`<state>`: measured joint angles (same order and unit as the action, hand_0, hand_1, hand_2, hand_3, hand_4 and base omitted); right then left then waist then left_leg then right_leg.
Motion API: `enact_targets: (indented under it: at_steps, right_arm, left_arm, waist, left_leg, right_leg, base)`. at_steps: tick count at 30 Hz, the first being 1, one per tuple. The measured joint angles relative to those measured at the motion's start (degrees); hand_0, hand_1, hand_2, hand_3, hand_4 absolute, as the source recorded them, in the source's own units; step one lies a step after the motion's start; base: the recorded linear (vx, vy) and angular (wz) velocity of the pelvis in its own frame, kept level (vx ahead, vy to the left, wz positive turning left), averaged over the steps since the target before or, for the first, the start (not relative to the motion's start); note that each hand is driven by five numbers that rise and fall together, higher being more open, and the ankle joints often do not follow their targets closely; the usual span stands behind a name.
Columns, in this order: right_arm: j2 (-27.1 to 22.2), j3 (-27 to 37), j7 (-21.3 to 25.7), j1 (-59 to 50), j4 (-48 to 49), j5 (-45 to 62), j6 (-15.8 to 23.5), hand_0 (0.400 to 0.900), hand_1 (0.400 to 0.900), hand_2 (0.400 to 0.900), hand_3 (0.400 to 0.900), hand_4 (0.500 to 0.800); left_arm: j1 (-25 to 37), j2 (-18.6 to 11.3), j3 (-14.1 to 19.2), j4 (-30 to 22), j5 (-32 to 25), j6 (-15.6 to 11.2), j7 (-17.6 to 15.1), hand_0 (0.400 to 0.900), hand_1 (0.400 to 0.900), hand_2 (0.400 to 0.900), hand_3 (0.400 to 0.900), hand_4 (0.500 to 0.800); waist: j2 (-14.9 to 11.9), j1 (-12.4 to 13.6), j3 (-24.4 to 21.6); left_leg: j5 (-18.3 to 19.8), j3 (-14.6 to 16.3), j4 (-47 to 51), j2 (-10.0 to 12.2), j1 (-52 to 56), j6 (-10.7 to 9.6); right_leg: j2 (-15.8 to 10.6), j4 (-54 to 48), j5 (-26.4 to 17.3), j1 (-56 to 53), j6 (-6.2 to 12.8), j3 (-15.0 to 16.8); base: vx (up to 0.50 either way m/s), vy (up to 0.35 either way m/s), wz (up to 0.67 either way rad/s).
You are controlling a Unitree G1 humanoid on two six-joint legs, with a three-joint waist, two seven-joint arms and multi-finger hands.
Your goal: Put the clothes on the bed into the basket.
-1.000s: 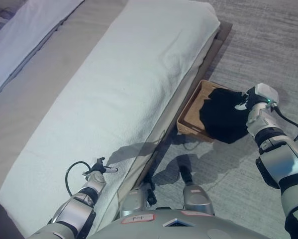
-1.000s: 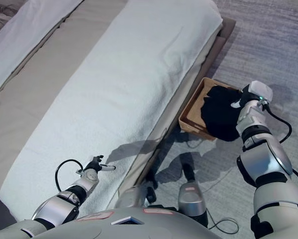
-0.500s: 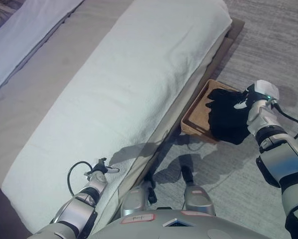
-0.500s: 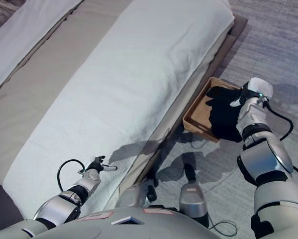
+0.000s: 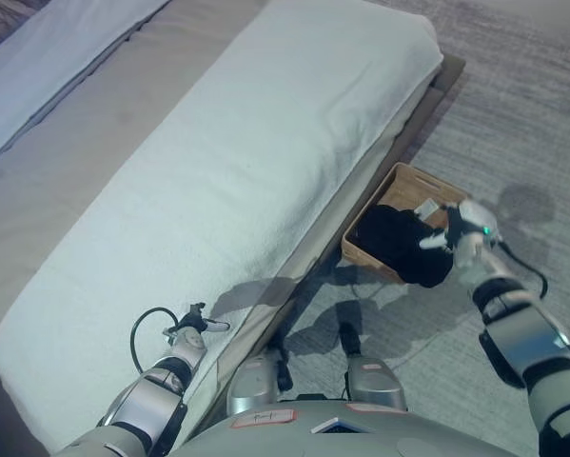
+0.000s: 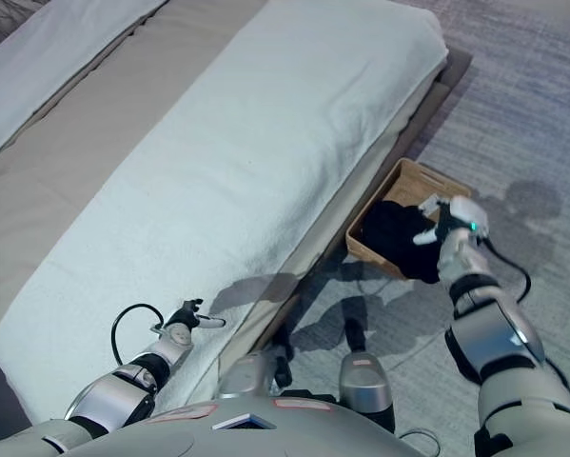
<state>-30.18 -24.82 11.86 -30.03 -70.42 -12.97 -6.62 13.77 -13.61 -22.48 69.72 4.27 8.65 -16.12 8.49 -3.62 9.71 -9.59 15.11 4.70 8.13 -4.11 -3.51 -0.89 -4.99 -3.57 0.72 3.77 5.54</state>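
Observation:
A tan woven basket (image 5: 421, 181) stands on the floor against the bed's side. A black garment (image 5: 387, 240) lies in it and drapes over its near rim. My right hand (image 5: 448, 228) is low over the basket's right side, against the garment's right edge. My left hand (image 5: 193, 325) rests open on the white blanket (image 5: 265, 143) near the bed's near edge. I see no other clothes on the bed.
The bed carries a beige sheet (image 5: 94, 143) and a pale cover (image 5: 47, 57) at the far left. Its wooden frame (image 5: 443, 84) runs along the grey carpet (image 5: 522, 114), which surrounds the basket.
My right hand has come down and leftward with the black garment, which was bunched above the basket and now lies spread in it. The view shifted a little. The left hand has stayed put.

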Motion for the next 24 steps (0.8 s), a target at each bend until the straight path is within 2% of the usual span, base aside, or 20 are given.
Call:
enact_targets:
  at_steps: [3,6,7,11,17,24]
  right_arm:
    - [2.3,6.2,0.3,7.9,0.3,2.1,-0.1,0.900,0.900,0.900,0.900,0.800]
    - [4.2,10.4,0.4,15.8,-0.3,4.3,-0.7,0.900,0.900,0.900,0.900,0.800]
    - [4.9,12.4,0.6,18.8,-0.7,5.3,-0.6,0.900,0.900,0.900,0.900,0.800]
    - [6.9,16.7,1.1,24.5,-2.9,9.3,-0.4,0.900,0.900,0.900,0.900,0.800]
    - [10.0,19.8,0.2,32.5,-7.8,14.2,-0.2,0.900,0.900,0.900,0.900,0.800]
    - [12.3,20.2,-3.7,33.4,-13.2,14.8,-0.9,0.900,0.900,0.900,0.900,0.800]
  left_arm:
    - [-0.7,-0.1,2.0,0.0,0.7,0.3,0.5,0.900,0.900,0.900,0.900,0.800]
    - [-1.6,-0.5,2.4,0.0,1.2,0.4,0.5,0.900,0.900,0.900,0.900,0.800]
    - [-2.1,-0.6,2.9,-0.1,1.8,0.6,0.6,0.900,0.900,0.900,0.900,0.800]
    - [-3.5,-0.9,3.5,-0.2,2.5,0.5,1.4,0.900,0.900,0.900,0.900,0.800]
    - [-5.1,-0.5,3.0,-0.4,4.6,0.3,2.9,0.900,0.900,0.900,0.900,0.800]
    - [-6.0,0.3,0.7,0.4,5.1,0.3,5.6,0.900,0.900,0.900,0.900,0.800]
  waist:
    - [-1.2,-1.0,-0.2]
    - [-2.6,-1.1,-1.0]
    - [-3.2,-2.3,-1.5]
    - [-4.3,-4.0,-2.8]
    - [-4.4,-4.2,-5.2]
    - [-3.8,-4.2,-7.0]
  left_leg:
    - [0.6,0.0,0.0,0.0,1.6,-0.2]
    - [2.1,0.7,0.2,0.0,3.6,-0.4]
    - [2.7,1.1,0.1,-0.1,3.9,-0.8]
    - [3.3,2.4,0.6,-0.2,5.3,-0.5]
    - [4.3,4.0,0.6,-0.2,7.2,-0.9]
    - [4.4,4.0,0.6,-0.3,7.3,-0.9]
  right_leg:
    - [-0.1,0.0,0.3,-1.6,-0.41,0.0]
    - [-0.2,-0.1,1.1,-2.9,-1.32,0.6]
    - [-0.3,-0.1,1.2,-2.8,-1.19,1.0]
    - [-0.4,-0.2,1.4,-3.6,-1.11,2.2]
    - [-0.6,-0.2,1.7,-4.6,-0.94,3.7]
    - [-0.7,-0.2,1.8,-4.8,-0.82,3.6]
  base:
    - [0.00,0.049,-0.11]
    - [-0.01,0.046,-0.20]
    - [-0.01,0.058,-0.28]
    - [-0.01,0.063,-0.20]
    - [-0.01,0.037,-0.08]
    - [0.00,0.002,0.00]
